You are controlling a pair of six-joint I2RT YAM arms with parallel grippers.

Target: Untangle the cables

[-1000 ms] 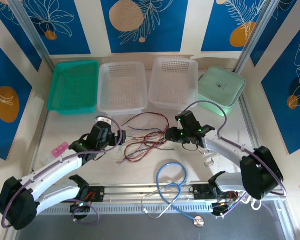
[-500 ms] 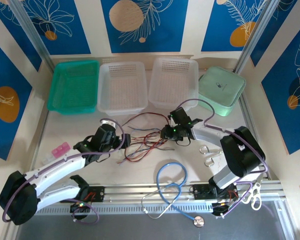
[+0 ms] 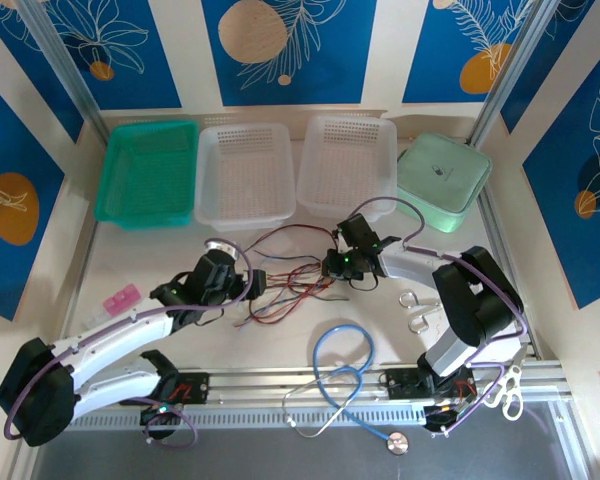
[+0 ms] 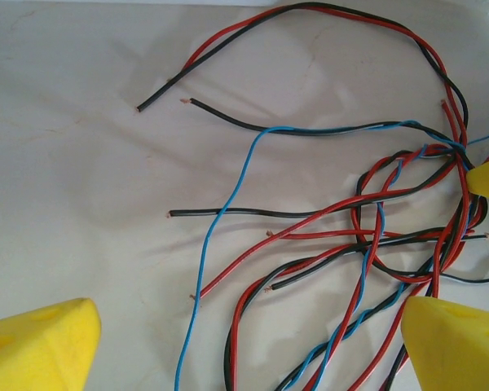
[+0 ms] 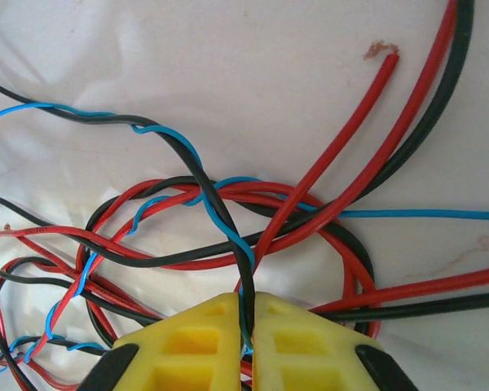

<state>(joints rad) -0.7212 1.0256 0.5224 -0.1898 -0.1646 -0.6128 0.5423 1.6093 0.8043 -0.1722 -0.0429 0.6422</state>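
Note:
The cables (image 3: 292,278) lie in a red, black and blue tangle on the white table, mid-scene. My left gripper (image 3: 242,284) hangs open over their left side; in the left wrist view its yellow fingers (image 4: 41,346) straddle loose cable ends (image 4: 310,244), and the gripper (image 4: 248,314) touches none of them. My right gripper (image 3: 333,268) is at the tangle's right side. In the right wrist view that gripper (image 5: 246,308) is shut on a black cable (image 5: 220,208) and a blue cable twisted around it, with red loops crossing just beyond the tips.
A green basket (image 3: 145,170), two white baskets (image 3: 242,172) (image 3: 346,162) and a pale green lidded box (image 3: 442,180) line the back. A blue stethoscope (image 3: 342,375) lies across the front rail. A pink item (image 3: 120,298) sits at the left, metal scissors (image 3: 417,308) at the right.
My right gripper has slid left into the tangle and shut on the black and blue cables. The left gripper has moved right toward the cable ends, still open.

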